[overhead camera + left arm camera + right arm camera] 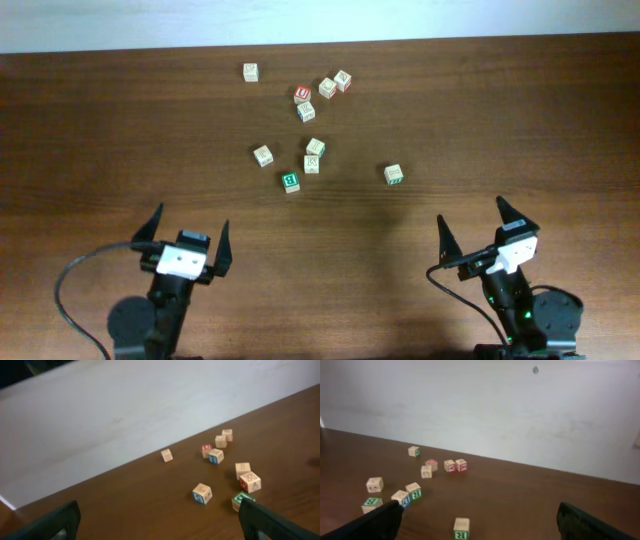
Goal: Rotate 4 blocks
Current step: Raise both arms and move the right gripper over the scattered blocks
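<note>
ten alphabet cubes point(327, 88) lie scattered on a dark wooden table point(100, 130) below a white wall point(520, 410). five sit at the far side: a lone cube point(250, 71) to the left, a red-topped cube point(303, 93) and three pale ones close around it. nearer, four blocks point(312, 164) cluster mid-table, the green "b" block point(291, 181) nearest the arms, with a fifth cube point(394, 175) apart to the right. the left gripper point(192, 216) and right gripper point(470, 212) hover at the near side, well apart from the cubes, fingers spread wide, gripping nothing.
</note>
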